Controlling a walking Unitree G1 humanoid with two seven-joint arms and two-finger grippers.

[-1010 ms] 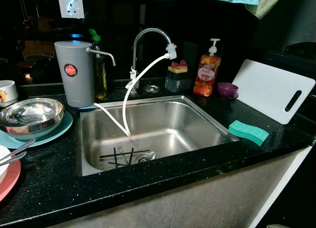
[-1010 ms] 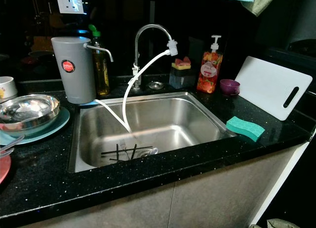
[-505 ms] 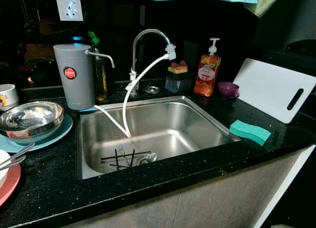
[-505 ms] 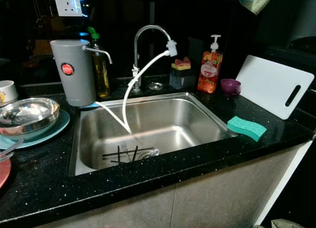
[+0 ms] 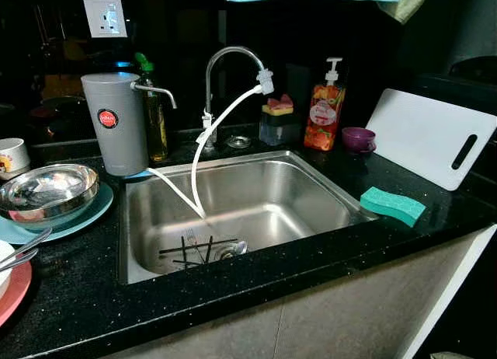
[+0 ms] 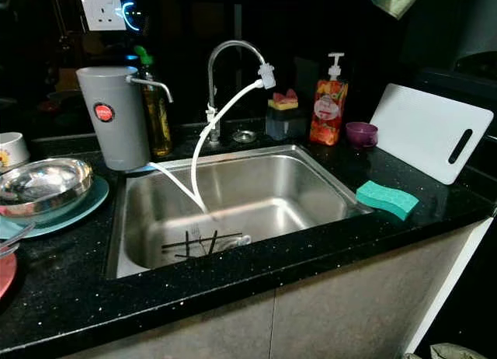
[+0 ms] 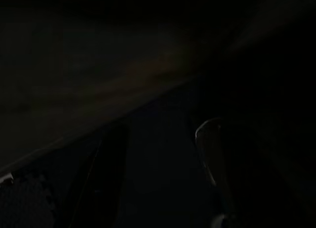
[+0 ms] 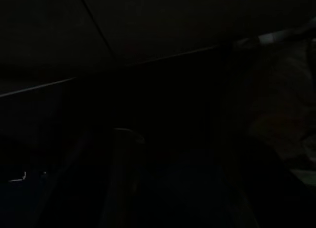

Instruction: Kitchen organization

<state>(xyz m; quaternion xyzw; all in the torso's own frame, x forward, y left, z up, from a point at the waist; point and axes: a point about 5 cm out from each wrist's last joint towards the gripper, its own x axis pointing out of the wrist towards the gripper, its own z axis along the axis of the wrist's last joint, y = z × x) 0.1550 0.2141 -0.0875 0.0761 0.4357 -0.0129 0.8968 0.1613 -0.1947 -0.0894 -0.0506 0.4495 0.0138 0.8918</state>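
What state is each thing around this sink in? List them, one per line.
sink: no standing water, cutlery lying at the drain.
faucet: no water seen running, white hose hanging into the basin.
steel bowl: upright on a teal plate.
cutting board: leaning, propped up.
green sponge: flat on the counter edge.
soap dispenser: upright, nearly full.
purple cup: upright.

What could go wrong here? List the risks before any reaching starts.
The thin white hose loops from the curved chrome tap into the steel sink; an arm reaching for the cutlery by the drain could snag it. The shiny steel bowl sits loose on a teal plate and may slide. The white cutting board leans and could topple.
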